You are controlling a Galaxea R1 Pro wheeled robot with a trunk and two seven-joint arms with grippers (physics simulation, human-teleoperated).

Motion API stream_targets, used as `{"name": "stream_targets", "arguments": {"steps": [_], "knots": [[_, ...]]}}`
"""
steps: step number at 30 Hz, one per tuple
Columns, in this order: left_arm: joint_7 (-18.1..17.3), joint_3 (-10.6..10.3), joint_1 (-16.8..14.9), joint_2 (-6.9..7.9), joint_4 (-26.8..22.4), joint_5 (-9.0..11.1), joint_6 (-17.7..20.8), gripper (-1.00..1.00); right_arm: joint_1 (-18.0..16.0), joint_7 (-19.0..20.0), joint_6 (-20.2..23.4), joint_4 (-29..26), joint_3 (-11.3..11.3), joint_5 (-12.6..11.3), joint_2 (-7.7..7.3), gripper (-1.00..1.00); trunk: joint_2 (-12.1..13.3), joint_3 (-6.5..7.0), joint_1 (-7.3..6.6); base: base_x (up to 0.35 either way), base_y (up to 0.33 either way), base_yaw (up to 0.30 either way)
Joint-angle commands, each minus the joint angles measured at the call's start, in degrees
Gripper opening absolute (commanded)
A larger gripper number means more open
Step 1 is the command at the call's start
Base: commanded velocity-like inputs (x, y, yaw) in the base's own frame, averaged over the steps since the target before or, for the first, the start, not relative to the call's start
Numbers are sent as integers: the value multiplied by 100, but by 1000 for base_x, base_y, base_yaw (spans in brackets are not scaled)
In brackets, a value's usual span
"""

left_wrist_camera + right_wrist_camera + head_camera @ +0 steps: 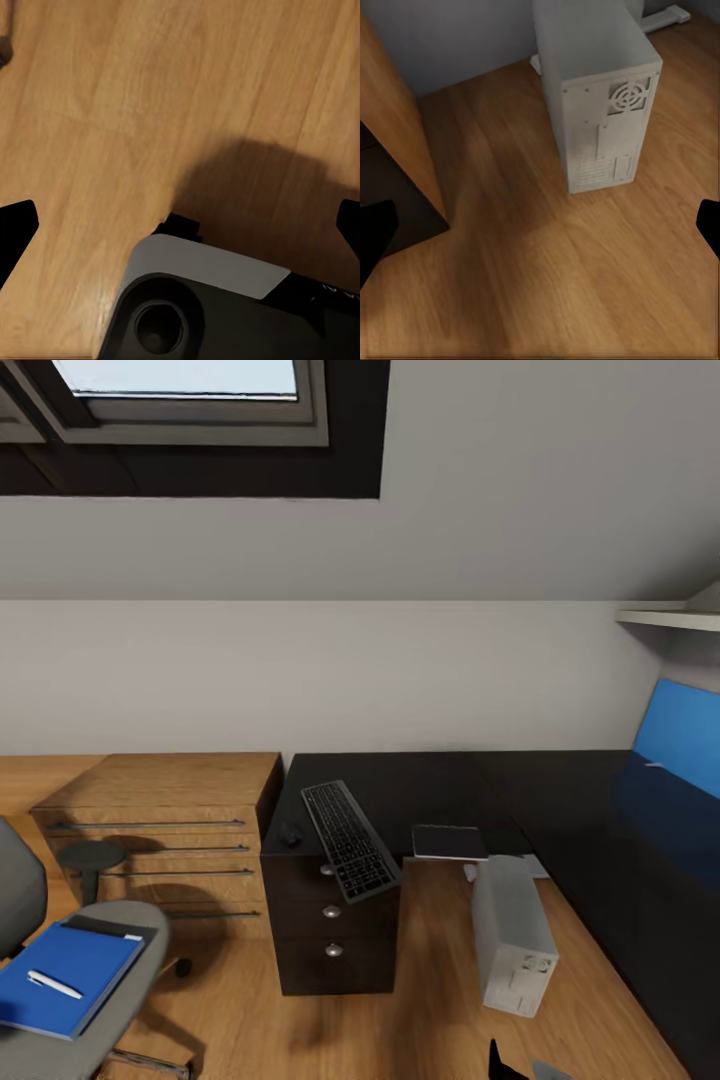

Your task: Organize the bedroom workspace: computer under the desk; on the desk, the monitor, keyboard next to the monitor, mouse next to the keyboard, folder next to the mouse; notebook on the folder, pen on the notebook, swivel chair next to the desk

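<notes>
A pale grey computer tower (512, 932) stands upright on the wood floor (400, 1000) at about 5 o'clock in the head view, in the open corner of a dark L-shaped bench (560, 790). Its rear panel, with a round fan grille and vent slots, faces the right wrist camera (598, 97). On the bench's drawer unit (333, 940), a black keyboard (349, 840) lies tilted, its near end jutting past the edge, with a small dark mouse (290, 833) just beside it at 9 o'clock. A dark notebook (449, 842) lies flat near the keyboard at 3 o'clock. At 8 o'clock, a blue folder (62, 978) rests on the grey swivel chair (120, 1000) with a white pen (54, 984) lying on it. A blue panel (680, 745), possibly the monitor, leans at 3 o'clock on the bench.

The right gripper (540, 232) is spread wide over bare floor, its dark fingertips (375, 232) at the frame's opposite edges; the tower stands apart, beyond the fingers at 12 o'clock. The left gripper (180, 225) is likewise wide apart above the floor and the robot's own base (217, 307), well away from the desk items.

The right wrist view alone shows the drawer unit's wooden side (397, 127); the head view alone shows the bench top, a wooden dresser (160, 830) and the window (180, 390).
</notes>
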Motion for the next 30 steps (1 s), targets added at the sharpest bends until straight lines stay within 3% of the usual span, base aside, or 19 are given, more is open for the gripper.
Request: {"name": "stream_targets", "arguments": {"steps": [1, 5, 9, 10, 12, 17, 19, 30], "knots": [[41, -46, -4, 13, -12, 59, -37, 100, -3, -15, -15, 2, 20, -17, 2, 100, -3, -5, -1, -55, -42, 0], [46, -40, -4, 69, -29, 54, -54, 100, -3, -15, -15, 2, 19, -16, 4, 100, -3, -5, -1, -24, -18, 0], [41, -33, -16, 196, -19, 63, -53, 100, -3, -15, -9, 2, 19, -16, 5, 100, 157, 67, -89, -6, -5, 0], [-23, -25, -169, 322, 136, 97, -1, 100, -3, -15, -7, 2, 19, -16, 5, 100, 197, 85, -111, -1, -1, 0], [-171, -22, -311, 351, 382, 109, 16, 100, -3, -15, -7, 2, 19, -16, 5, 100, 278, 121, -154, 0, 0, 0], [-923, -16, -716, 367, 1148, 129, 69, 100, -3, -15, -6, 4, 19, -16, 5, 100, 478, 210, -264, 0, 0, 0], [-1070, -14, -807, 365, 1318, 134, 133, 100, -3, -15, -6, 5, 19, -16, 5, 100, 558, 246, -308, 0, 0, 0], [-1230, -11, -904, 327, 1494, 124, 236, 100, -3, -15, -8, 2, 20, -16, 5, 100, 1000, 444, -550, 0, 0, 0]]}}
